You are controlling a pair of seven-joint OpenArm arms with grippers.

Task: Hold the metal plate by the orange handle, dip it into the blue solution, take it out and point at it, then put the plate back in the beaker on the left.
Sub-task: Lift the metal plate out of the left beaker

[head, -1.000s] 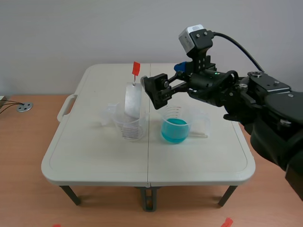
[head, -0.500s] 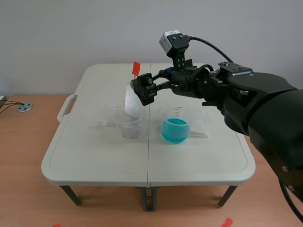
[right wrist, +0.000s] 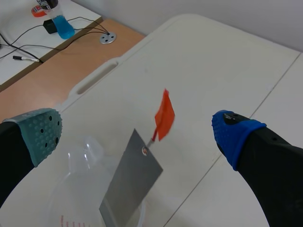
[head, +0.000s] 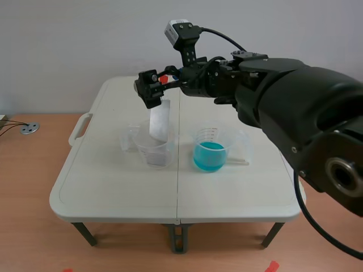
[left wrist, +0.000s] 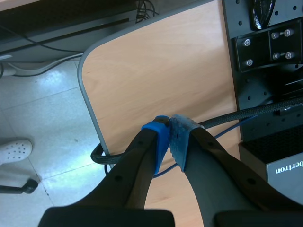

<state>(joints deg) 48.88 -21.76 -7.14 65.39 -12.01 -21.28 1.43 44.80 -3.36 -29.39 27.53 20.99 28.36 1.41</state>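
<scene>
Table point(head: 113, 187), cream and seamed, stands on wood-grain surface point(head: 28, 226) before pale wall point(head: 85, 39).

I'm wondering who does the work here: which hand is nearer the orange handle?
Right. The right hand is open with the handle between its fingers. The left hand is shut over a wooden surface, the handle nowhere in its view.

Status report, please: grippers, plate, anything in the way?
Right gripper open at orange handle, no grip. Left gripper shut, empty. Plate leaning in left beaker. Nothing blocking handle.
</scene>
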